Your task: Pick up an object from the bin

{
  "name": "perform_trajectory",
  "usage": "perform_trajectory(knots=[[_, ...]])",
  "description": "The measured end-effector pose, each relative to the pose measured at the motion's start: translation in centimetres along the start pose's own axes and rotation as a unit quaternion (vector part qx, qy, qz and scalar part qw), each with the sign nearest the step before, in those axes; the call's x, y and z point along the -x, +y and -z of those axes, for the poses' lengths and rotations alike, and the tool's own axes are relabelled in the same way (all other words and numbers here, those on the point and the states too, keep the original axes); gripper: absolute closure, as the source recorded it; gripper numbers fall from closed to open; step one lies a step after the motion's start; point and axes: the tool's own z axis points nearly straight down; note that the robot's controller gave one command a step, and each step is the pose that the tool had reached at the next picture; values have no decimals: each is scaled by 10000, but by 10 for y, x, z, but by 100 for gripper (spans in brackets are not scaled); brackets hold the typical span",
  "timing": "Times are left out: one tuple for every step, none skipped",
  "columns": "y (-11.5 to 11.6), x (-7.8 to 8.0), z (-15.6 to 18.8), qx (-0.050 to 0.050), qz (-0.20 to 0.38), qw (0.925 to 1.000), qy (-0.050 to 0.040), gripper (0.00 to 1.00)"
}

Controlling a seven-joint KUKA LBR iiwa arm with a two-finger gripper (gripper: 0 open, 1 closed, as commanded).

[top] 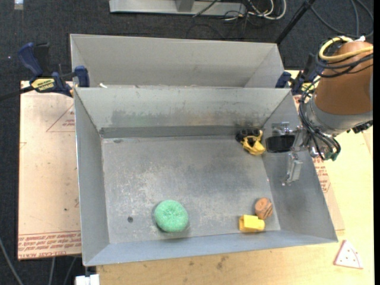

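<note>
Green round pad [171, 215]: lower left of the grey bin [178, 159] floor. Yellow block [251, 223] and brown lump [263, 206]: lower right, close together. Yellow-and-black item [252, 142]: centre right, by the back wall, nearest the gripper [292, 170]. The gripper is hung over the right sloped wall; whether it is spread or pressed together cannot be told, and nothing is seen held. Step judged: approach. Next move: gripper to be carried left over an item and lowered.

We are seeing the bin [190, 171] floor lying open across middle and left; a green ball [171, 216], yellow block [252, 223] and brown lump [263, 207] are crowding the near wall, a yellow toy [253, 142] the far-right corner.
</note>
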Motion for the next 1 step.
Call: perform_trajectory(knots=[[1,2,5,-6,16,10000,-37,0]])
